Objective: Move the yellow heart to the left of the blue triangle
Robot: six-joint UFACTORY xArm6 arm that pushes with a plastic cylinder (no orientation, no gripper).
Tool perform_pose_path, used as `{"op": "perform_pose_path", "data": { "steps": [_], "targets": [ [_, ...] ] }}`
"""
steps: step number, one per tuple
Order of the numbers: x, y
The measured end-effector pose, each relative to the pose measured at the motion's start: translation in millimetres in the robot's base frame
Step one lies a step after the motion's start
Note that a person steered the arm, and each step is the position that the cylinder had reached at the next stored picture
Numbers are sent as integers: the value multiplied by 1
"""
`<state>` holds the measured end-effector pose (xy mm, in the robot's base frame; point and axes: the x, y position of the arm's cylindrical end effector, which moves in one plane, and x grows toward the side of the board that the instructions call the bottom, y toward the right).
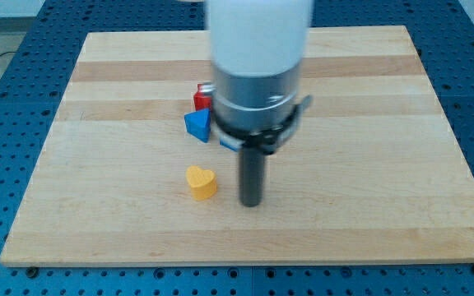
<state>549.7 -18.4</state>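
Observation:
The yellow heart (pixel 202 182) lies on the wooden board (pixel 97 164), a little below the board's middle. The blue triangle (pixel 197 124) lies above it, toward the view's top. My tip (pixel 252 202) rests on the board just to the right of the yellow heart, apart from it by a small gap, and well below the blue triangle. The arm's white and grey body (pixel 257 74) hangs over the middle of the board and hides what is behind it.
A red block (pixel 202 98) sits just above the blue triangle, partly hidden by the arm. A sliver of another blue block (pixel 228 143) shows under the arm's body. A blue perforated table (pixel 6 123) surrounds the board.

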Motion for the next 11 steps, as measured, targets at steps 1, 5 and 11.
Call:
{"op": "perform_pose_path", "data": {
  "steps": [1,5,11],
  "targets": [
    [-27,-81],
    [-14,-82],
    [-96,-103]
  ]
}}
